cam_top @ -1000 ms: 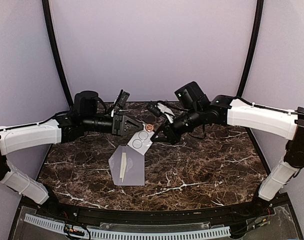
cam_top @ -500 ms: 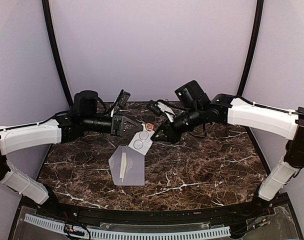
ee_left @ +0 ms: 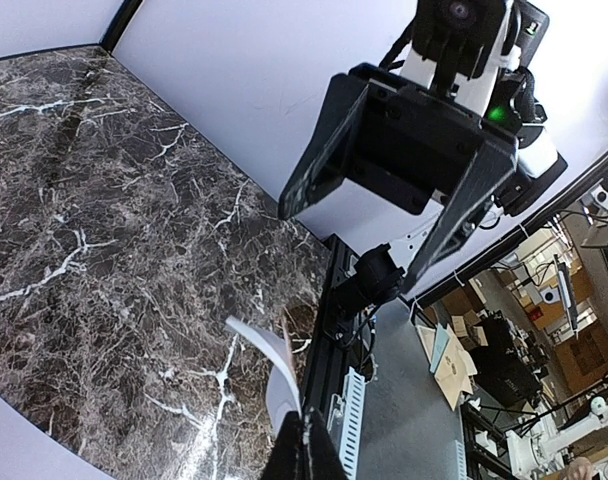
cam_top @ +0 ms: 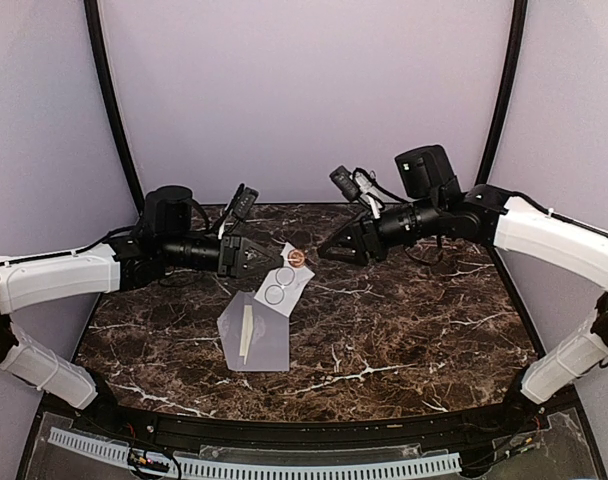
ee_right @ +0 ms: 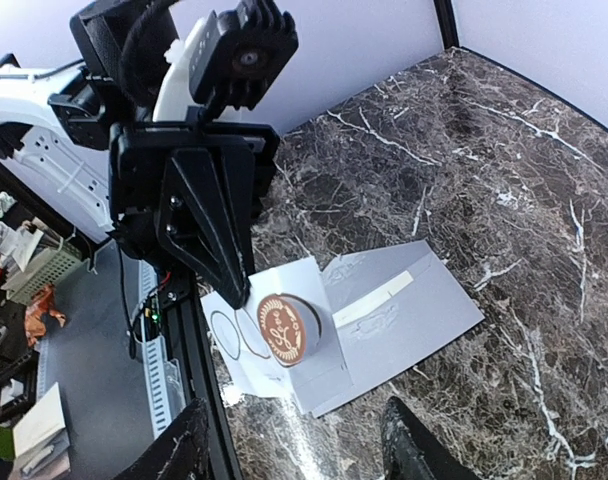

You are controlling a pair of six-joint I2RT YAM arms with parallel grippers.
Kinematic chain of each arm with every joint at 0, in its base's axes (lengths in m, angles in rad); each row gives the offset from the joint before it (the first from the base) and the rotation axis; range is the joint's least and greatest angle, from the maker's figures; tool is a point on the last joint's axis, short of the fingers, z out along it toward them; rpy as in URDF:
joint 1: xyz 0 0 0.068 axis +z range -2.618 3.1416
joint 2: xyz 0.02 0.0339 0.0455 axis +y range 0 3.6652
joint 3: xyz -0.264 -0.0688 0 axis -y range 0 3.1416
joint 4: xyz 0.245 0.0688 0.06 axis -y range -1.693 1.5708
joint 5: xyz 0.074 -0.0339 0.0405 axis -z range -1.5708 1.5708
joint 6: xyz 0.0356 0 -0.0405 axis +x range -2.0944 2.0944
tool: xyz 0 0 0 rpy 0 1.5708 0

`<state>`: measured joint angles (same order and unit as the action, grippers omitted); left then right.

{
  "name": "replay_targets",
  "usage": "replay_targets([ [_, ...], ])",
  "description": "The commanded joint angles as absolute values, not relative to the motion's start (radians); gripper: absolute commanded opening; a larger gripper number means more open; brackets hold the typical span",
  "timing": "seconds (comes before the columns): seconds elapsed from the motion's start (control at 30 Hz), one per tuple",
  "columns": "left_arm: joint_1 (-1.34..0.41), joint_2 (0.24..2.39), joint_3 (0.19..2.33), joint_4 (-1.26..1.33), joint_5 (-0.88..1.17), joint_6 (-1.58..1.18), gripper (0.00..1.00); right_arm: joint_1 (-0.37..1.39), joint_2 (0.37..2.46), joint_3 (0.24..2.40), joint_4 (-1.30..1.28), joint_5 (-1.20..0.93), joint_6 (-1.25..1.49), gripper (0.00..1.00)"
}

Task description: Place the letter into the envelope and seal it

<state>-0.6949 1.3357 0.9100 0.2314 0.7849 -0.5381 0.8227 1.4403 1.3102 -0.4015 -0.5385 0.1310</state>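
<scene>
- Pinching the sticker sheet (cam_top: 284,285) with my left gripper (cam_top: 276,259), fingers pressed together.
- My right gripper (cam_top: 324,252) hangs spread, to its right.
- The envelope (cam_top: 259,340) lies flat on the surface (cam_top: 414,320), below that sheet.

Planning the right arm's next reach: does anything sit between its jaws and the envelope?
Partly. The sticker sheet, pinched by the left gripper, hangs above the far, pointed end of the envelope, the end nearest the right gripper. The rest of the envelope lies uncovered, and nothing else visible stands between them.
</scene>
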Motion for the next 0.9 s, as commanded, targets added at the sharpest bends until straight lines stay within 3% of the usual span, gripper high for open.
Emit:
replay_targets([
  [0.0, -0.700, 1.321, 0.900, 0.274, 0.845, -0.517, 0.00, 0.813, 1.447, 1.308, -0.291, -0.656, 0.203, 0.50],
  [0.87, -0.739, 1.354, 0.919, 0.269, 0.879, -0.503, 0.00, 0.827, 1.543, 1.341, -0.280, -0.763, 0.215, 0.21],
])
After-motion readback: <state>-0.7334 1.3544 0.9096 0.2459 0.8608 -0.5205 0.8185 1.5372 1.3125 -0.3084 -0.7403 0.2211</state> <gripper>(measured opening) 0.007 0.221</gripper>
